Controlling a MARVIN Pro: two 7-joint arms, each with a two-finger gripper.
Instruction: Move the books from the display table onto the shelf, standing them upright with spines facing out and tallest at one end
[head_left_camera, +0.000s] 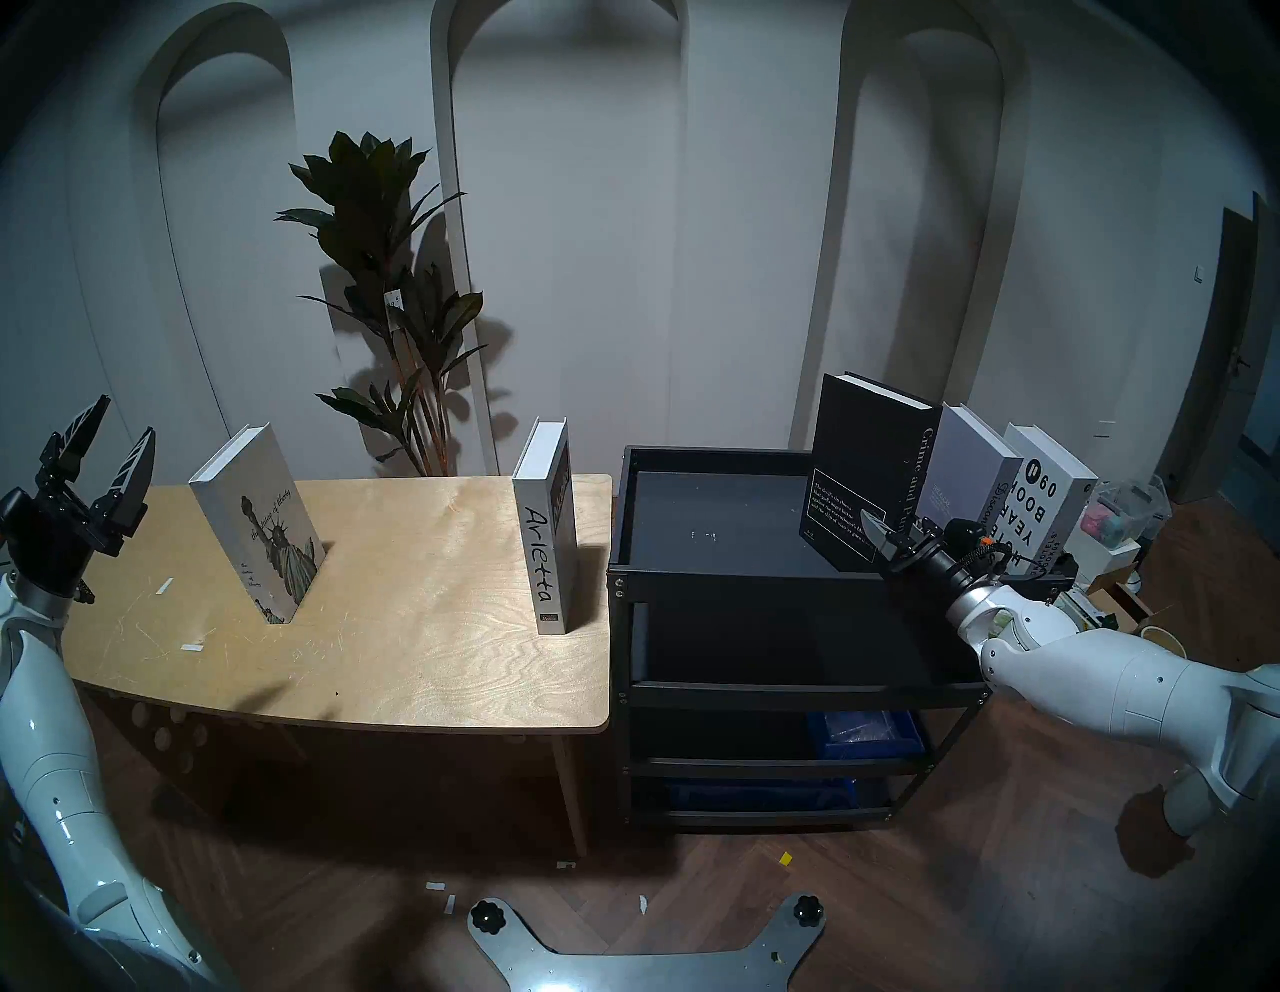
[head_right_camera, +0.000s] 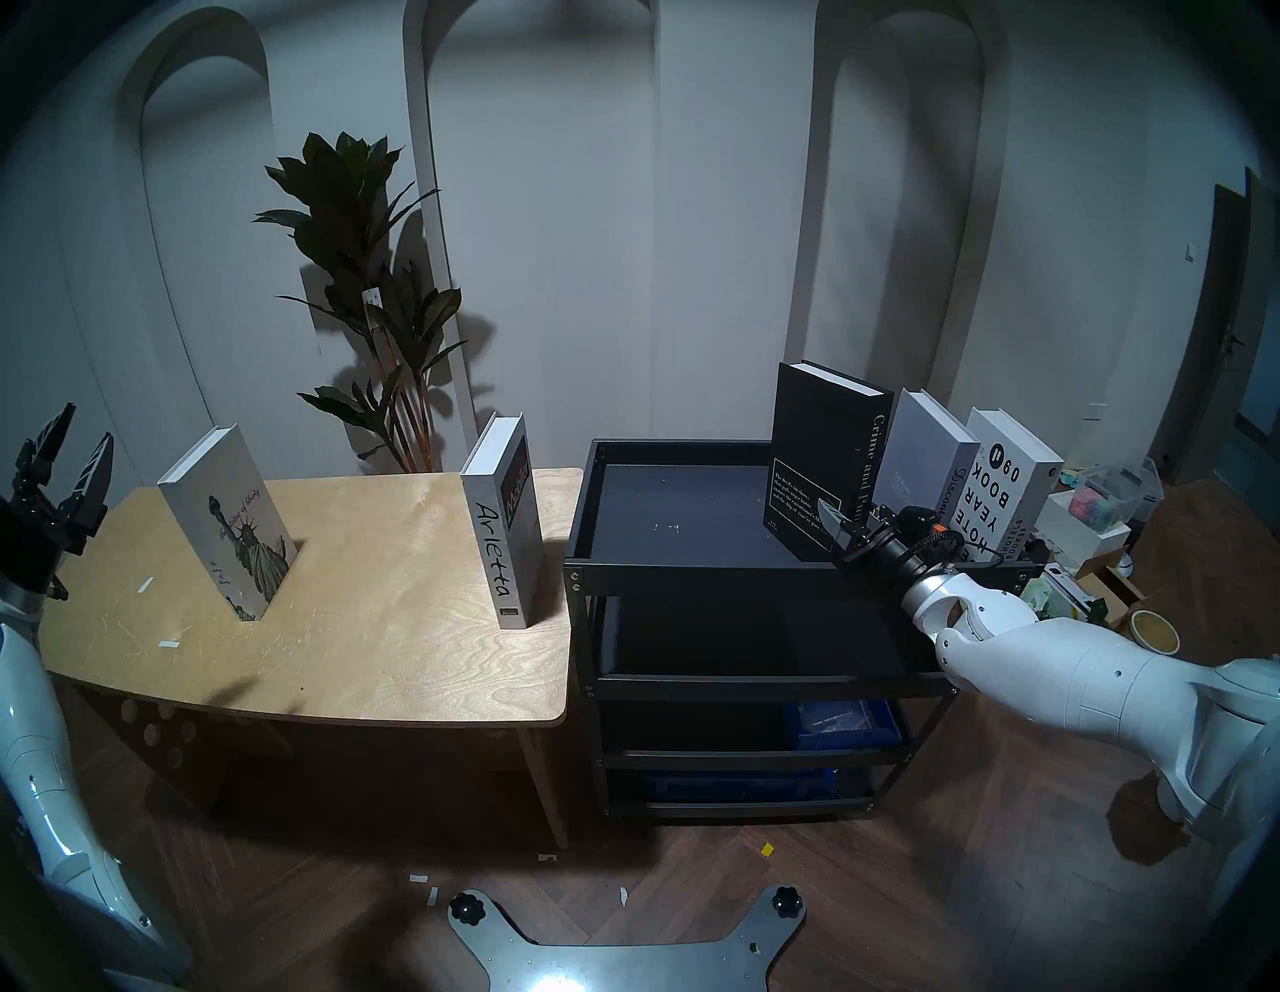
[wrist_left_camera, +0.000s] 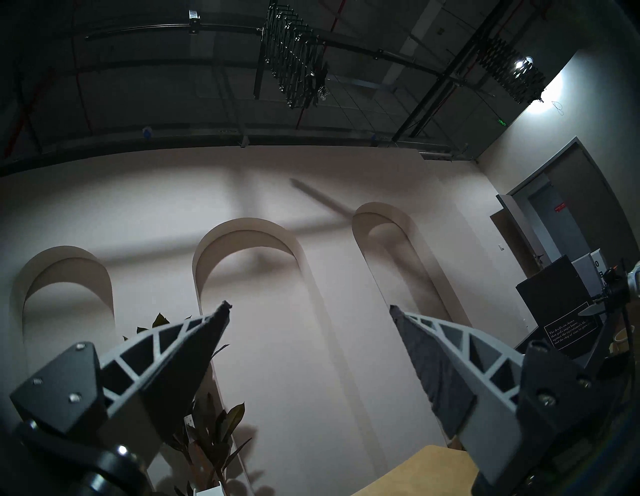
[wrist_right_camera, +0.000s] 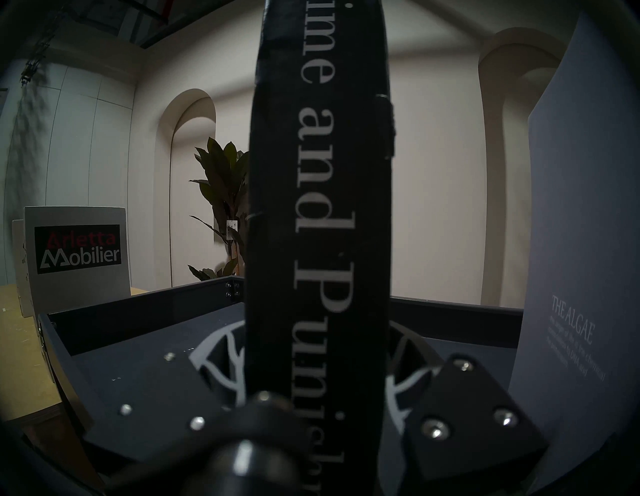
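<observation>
On the black shelf's (head_left_camera: 692, 526) lipped top tray three books stand upright at the right end: black "Crime and Punishment" (head_left_camera: 866, 457), a grey book (head_left_camera: 970, 471) and a white yearbook (head_left_camera: 1046, 506). My right gripper (head_left_camera: 890, 533) is shut on the black book's lower spine (wrist_right_camera: 318, 207), with a finger (wrist_right_camera: 221, 350) on each cover. The Statue of Liberty book (head_left_camera: 263, 526) and white "Arietta" (head_left_camera: 547, 547) stand on the wooden display table (head_left_camera: 415, 623). My left gripper (head_left_camera: 126, 418) is open and empty, raised beyond the table's left end and pointing up (wrist_left_camera: 309, 306).
A tall potted plant (head_left_camera: 395, 312) stands behind the table against the arched wall. Blue bins (head_left_camera: 866, 734) sit on the shelf's lower tiers. Boxes and clutter (head_left_camera: 1122, 526) lie on the floor right of the shelf. The left half of the tray top is bare.
</observation>
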